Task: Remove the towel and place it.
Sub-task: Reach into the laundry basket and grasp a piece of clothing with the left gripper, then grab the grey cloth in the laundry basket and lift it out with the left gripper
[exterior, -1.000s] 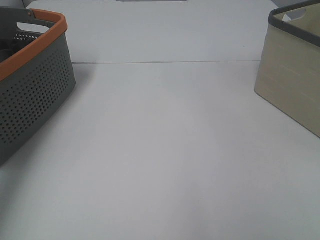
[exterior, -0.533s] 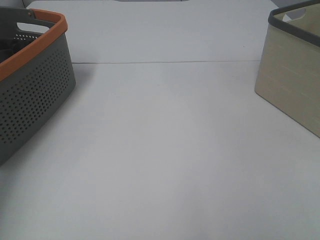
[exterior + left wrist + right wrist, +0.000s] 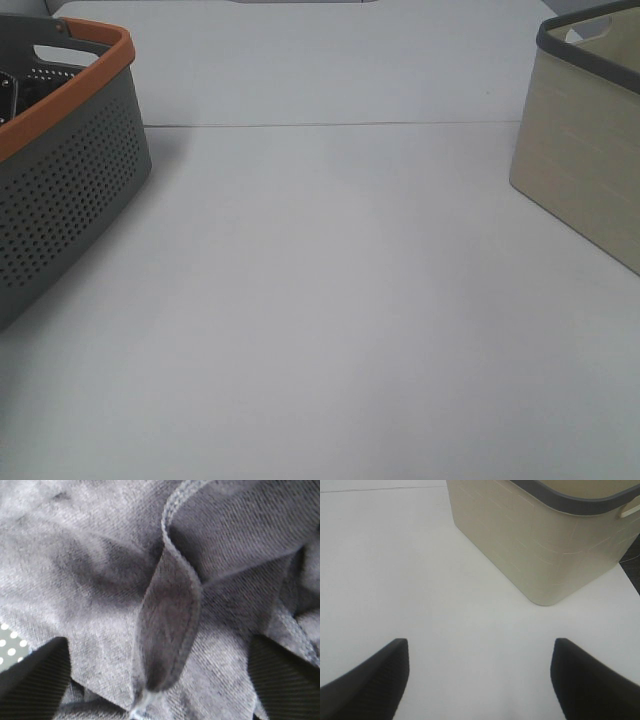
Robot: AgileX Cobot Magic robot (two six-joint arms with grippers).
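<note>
Above the white table (image 3: 330, 300) right jaws gape; left jaws gape over the towel (image 3: 100, 555).

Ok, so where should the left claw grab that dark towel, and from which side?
Probably the raised hemmed fold of the towel, approached straight on from above. That ridge stands up off the crumpled cloth, between the fingers of the open left claw, so closing should pinch it cleanly.

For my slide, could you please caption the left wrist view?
Open left gripper poised over the crumpled dark towel.
</note>
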